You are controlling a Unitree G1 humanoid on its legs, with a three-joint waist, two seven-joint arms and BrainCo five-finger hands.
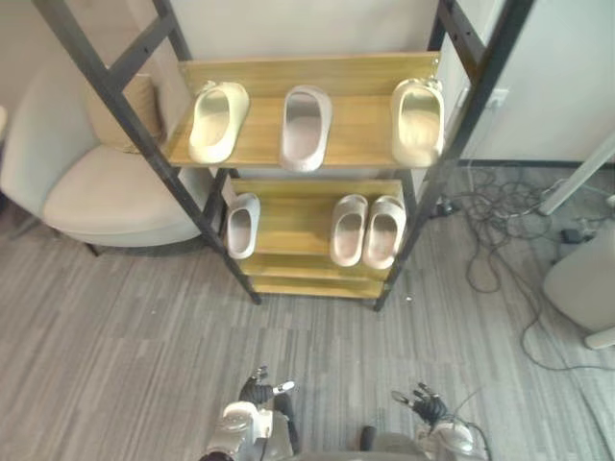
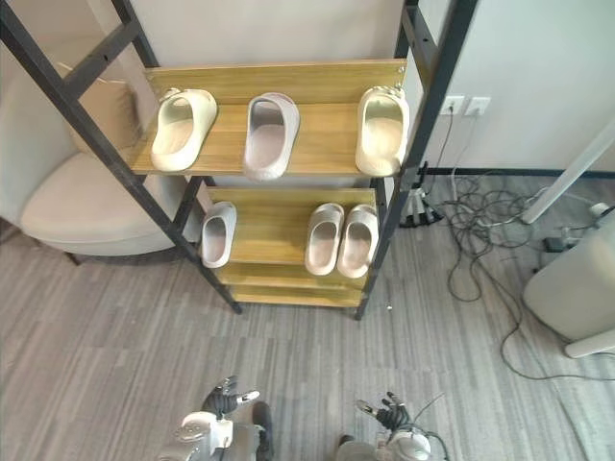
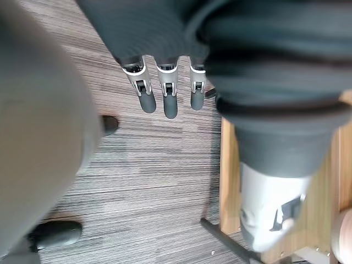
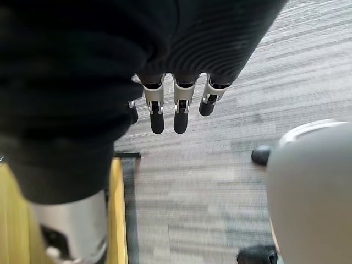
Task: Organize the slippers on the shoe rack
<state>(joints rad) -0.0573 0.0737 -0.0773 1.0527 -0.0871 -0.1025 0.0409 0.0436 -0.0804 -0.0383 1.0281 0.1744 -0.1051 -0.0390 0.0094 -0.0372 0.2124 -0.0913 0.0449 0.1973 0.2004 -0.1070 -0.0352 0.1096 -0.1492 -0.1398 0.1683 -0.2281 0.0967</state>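
A black-framed wooden shoe rack (image 1: 317, 72) stands ahead on the grey floor. Its upper shelf holds three slippers: a cream one (image 1: 217, 120) at the left, a pale pink one (image 1: 306, 126) in the middle, a cream one (image 1: 417, 121) at the right edge. On the lower shelf lie a single pale slipper (image 1: 242, 225) at the left and a pair (image 1: 368, 230) side by side at the right. My left hand (image 1: 258, 391) and right hand (image 1: 424, 401) hang low near the bottom of the eye views, both open and holding nothing, far from the rack.
A beige armchair (image 1: 86, 182) stands left of the rack. Loose cables (image 1: 500, 230) sprawl over the floor to the right, near a white rounded object (image 1: 584, 283) and a slanted white bar (image 1: 577, 182). A wall socket (image 2: 463, 105) sits on the wall behind.
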